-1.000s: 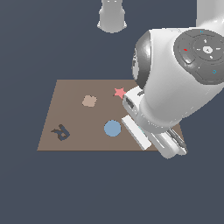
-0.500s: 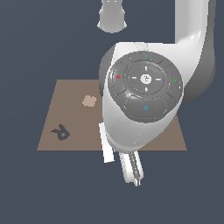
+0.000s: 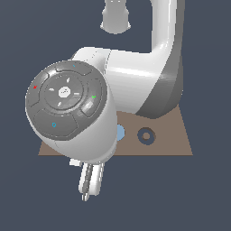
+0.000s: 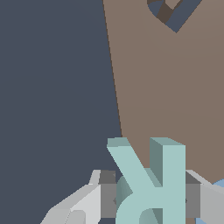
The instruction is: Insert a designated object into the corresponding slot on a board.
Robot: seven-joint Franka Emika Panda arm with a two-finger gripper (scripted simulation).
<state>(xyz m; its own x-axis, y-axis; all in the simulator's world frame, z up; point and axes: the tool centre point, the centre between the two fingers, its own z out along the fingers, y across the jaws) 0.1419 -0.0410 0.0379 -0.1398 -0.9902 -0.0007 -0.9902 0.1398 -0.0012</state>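
In the wrist view the designated object (image 4: 151,181), a pale teal R-shaped block, sits between the grey finger pads (image 4: 107,199) of my gripper (image 4: 151,202), which is shut on it. The block hangs over the edge of the brown board (image 4: 175,87). Part of the dark navy slot (image 4: 168,11) shows on the board, some way from the block. In the exterior view the gripper (image 3: 89,187) hangs just past the board's (image 3: 171,142) near edge at the exterior view's left. The arm hides the slot and the block there.
A dark ring mark (image 3: 145,135) shows on the board at the exterior view's right, and a sliver of the blue disc (image 3: 120,132) peeks out beside the wrist. The arm's large white body covers most of the board.
The arm has swung toward the exterior view's left, carrying the gripper along the board's near edge. The ring mark has come into sight and the tan blob is now covered.
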